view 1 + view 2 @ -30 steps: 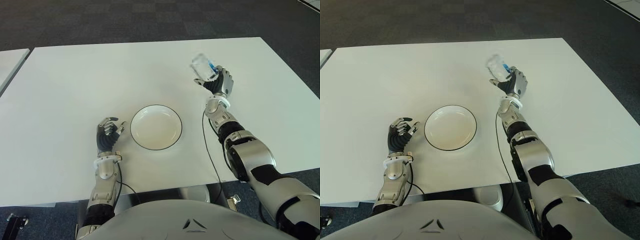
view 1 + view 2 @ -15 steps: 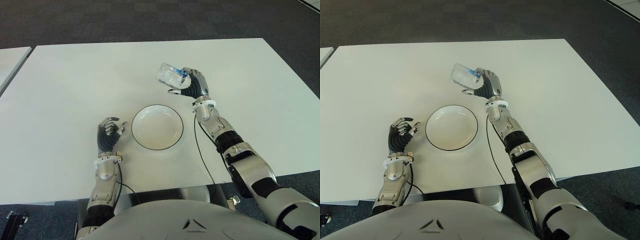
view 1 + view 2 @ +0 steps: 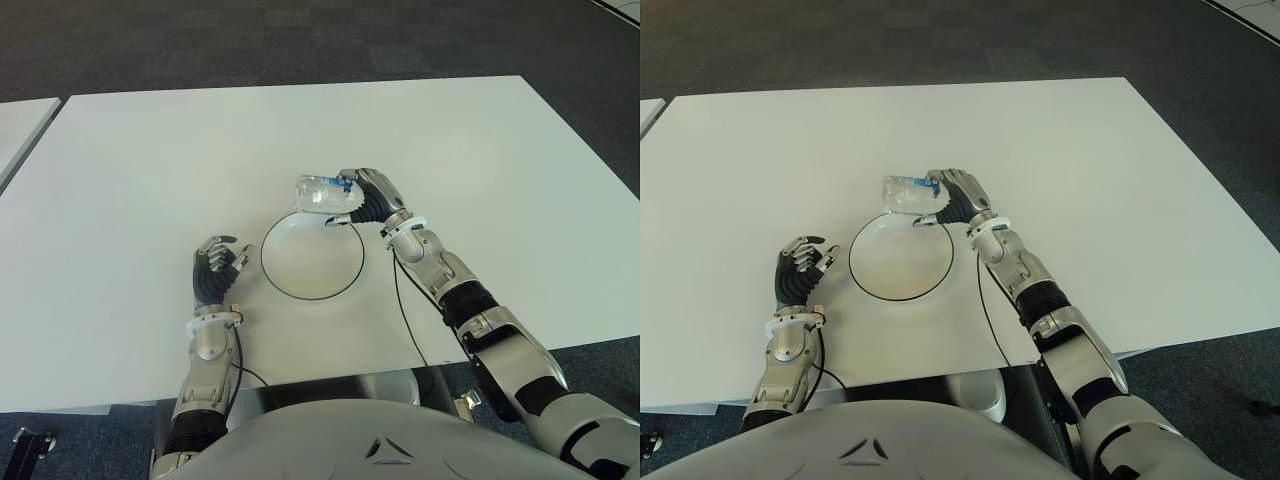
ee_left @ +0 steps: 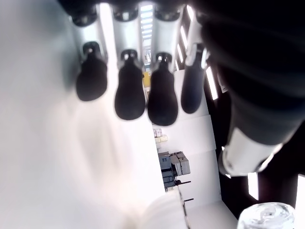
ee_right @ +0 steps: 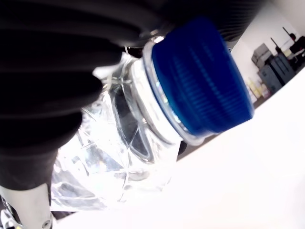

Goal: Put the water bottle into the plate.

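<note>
- Left hand (image 3: pixel 216 268): just beside the left rim of the plate, fingers curled, holding nothing; idle.
- Plate (image 3: pixel 312 275): one, white with a dark rim, at the middle of the white table (image 3: pixel 150 150); bowl unoccupied.
- Water bottle (image 3: pixel 320 193): one, clear with a blue cap (image 5: pixel 202 81), lying sideways in the grip, above the far rim of the plate and not yet inside it.
- Right hand (image 3: pixel 365 197): fingers wrapped around the cap end of the water bottle, at the far right edge of the plate.
- Step in hand, judged: carry toward the plate's centre, lower until the body nears the bowl, then release; best set down along its length, since a round bottle on its side may roll against the rim.
- Count: one plate, one bottle, two hands.
</note>
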`<state>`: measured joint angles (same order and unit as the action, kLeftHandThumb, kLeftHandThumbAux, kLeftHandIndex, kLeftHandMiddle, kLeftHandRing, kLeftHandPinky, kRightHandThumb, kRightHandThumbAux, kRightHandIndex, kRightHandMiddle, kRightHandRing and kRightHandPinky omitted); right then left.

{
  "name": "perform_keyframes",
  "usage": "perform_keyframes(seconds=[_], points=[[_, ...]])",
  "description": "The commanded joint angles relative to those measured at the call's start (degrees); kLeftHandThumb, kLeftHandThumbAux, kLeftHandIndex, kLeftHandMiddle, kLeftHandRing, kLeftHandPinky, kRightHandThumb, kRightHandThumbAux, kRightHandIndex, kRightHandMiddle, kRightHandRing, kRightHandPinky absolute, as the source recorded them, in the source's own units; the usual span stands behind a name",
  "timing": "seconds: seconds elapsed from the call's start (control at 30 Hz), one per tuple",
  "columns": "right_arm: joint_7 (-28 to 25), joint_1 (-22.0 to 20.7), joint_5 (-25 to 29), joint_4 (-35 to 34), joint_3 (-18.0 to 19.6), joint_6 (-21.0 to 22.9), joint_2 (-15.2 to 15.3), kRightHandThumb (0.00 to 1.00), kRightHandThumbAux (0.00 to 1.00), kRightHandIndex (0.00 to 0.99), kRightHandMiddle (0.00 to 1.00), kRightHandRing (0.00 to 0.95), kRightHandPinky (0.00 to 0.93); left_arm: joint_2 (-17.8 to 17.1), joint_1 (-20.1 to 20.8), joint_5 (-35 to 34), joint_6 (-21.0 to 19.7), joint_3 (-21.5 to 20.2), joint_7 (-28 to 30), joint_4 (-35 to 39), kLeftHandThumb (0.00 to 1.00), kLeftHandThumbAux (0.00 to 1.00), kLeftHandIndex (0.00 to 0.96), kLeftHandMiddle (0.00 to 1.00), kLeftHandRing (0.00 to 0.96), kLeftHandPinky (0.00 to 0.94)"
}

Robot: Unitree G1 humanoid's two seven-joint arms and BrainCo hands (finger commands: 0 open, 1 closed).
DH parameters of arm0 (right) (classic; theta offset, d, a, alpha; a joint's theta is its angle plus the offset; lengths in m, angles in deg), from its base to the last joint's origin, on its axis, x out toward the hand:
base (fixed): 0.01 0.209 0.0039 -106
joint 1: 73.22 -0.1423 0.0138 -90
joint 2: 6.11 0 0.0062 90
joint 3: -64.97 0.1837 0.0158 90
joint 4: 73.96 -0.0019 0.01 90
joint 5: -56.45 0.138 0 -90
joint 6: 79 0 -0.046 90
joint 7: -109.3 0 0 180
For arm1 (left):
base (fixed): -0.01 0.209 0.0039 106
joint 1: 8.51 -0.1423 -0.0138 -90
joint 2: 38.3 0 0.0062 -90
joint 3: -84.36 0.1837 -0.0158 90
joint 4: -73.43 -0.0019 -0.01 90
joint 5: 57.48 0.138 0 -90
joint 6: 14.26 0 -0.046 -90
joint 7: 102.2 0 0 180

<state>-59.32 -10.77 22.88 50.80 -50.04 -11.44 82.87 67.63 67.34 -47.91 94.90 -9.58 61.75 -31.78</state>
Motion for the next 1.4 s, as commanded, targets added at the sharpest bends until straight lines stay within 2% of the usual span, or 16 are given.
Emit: perform_keyframes(seconds=[0.03, 0.2, 0.33, 0.5, 0.63, 0.7, 0.77, 0.83, 0.9, 0.93, 1.03, 1.07, 1.17, 1.27, 1.4], points=[[-5.17, 0.44, 0.38, -1.51, -1.24, -1.85, 0.76, 0.707, 0.724, 0.438, 0.882, 0.875, 0.865, 0.12, -1.05, -0.48, -2.14, -0.13, 0.48, -2.12, 0.708, 0.716, 0.435, 0.724, 0.721, 0.692], [-13.44, 1.75, 1.21, -4.37, -2.2, 0.04, 2.02, 0.708, 0.723, 0.438, 0.895, 0.882, 0.877, 0.18, -1.35, -0.51, -3.26, -0.12, 0.62, -1.26, 0.708, 0.716, 0.435, 0.721, 0.717, 0.692], [-19.55, 2.74, 0.46, -7.42, -2.66, 4.05, 2.65, 0.708, 0.723, 0.439, 0.894, 0.878, 0.868, 0.26, -1.49, -0.55, -3.61, -0.12, 0.6, -0.94, 0.708, 0.716, 0.435, 0.723, 0.718, 0.694], [-28.33, 2.95, -1.69, -11.56, -4.41, 11.36, 3.54, 0.707, 0.723, 0.439, 0.862, 0.85, 0.835, 0.44, -1.37, -0.36, -3.17, -0.08, 0.17, -1.11, 0.708, 0.716, 0.435, 0.729, 0.726, 0.704], [-31.96, 3.0, -3.78, -13.91, -5.72, 14.92, 3.99, 0.704, 0.723, 0.437, 0.817, 0.812, 0.795, 0.38, -1.02, -0.45, -2.52, -0.16, 0.11, -2.01, 0.709, 0.716, 0.435, 0.734, 0.731, 0.707], [-32.65, 3.16, -5.07, -14.82, -6.38, 16.15, 4.1, 0.702, 0.722, 0.436, 0.787, 0.78, 0.76, 0.3, -0.9, -0.46, -2.09, -0.21, 0.09, -2.44, 0.709, 0.716, 0.435, 0.735, 0.732, 0.708], [-32.99, 3.34, -5.92, -15.46, -6.77, 17.02, 4.1, 0.7, 0.721, 0.434, 0.724, 0.718, 0.686, 0.27, -0.89, -0.42, -1.8, -0.22, 0.06, -2.56, 0.709, 0.716, 0.435, 0.738, 0.735, 0.713], [-33.33, 3.55, -6.37, -15.76, -7.06, 17.55, 4.02, 0.699, 0.721, 0.433, 0.702, 0.696, 0.66, 0.21, -0.8, -0.46, -1.5, -0.25, 0.12, -2.84, 0.709, 0.716, 0.435, 0.739, 0.736, 0.714], [-33.84, 3.69, -6.75, -15.77, -7.6, 17.68, 4.03, 0.696, 0.721, 0.43, 0.626, 0.617, 0.591, 0.14, -0.79, -0.56, -1.13, -0.25, 0.3, -3.05, 0.709, 0.716, 0.435, 0.739, 0.737, 0.715], [-34.09, 3.72, -6.89, -15.76, -7.86, 17.62, 4.08, 0.691, 0.722, 0.423, 0.538, 0.535, 0.519, 0.13, -0.83, -0.6, -0.99, -0.24, 0.37, -3.06, 0.709, 0.716, 0.435, 0.741, 0.738, 0.717], [-34.32, 3.41, -7.21, -15.27, -8.9, 15.92, 4.5, 0.681, 0.727, 0.41, 0.37, 0.371, 0.371, 0.01, -0.69, -0.99, -0.94, -0.49, 0.66, -3.51, 0.709, 0.716, 0.436, 0.743, 0.741, 0.723], [-34.35, 3.3, -7.37, -15.21, -9.24, 15.54, 4.65, 0.541, 0.719, 0.316, 0.285, 0.282, 0.286, -0.02, -0.61, -1.11, -0.92, -0.58, 0.73, -3.73, 0.708, 0.716, 0.436, 0.744, 0.741, 0.722], [-34.67, 2.96, -8.31, -15.52, -10.18, 15.13, 5.05, 0.354, 0.709, 0.188, 0.166, 0.164, 0.18, -0.09, -0.42, -1.25, -0.72, -0.67, 0.82, -4.33, 0.708, 0.715, 0.436, 0.743, 0.739, 0.715], [-33.99, 2.66, -9.82, -15.98, -11.38, 13.55, 5.66, 0.259, 0.662, 0.087, 0.057, 0.057, 0.065, -0.05, -0.37, -1.27, 0.11, -0.65, 0.68, -4.83, 0.708, 0.715, 0.436, 0.74, 0.735, 0.711], [-32.46, 2.65, -10.59, -16.01, -11.91, 11.92, 5.99, 0.21, 0.578, 0.018, 0.011, 0.011, 0.013, 0.1, -0.36, -1.24, 0.49, -0.51, 0.47, -4.82, 0.708, 0.715, 0.436, 0.739, 0.733, 0.714]])
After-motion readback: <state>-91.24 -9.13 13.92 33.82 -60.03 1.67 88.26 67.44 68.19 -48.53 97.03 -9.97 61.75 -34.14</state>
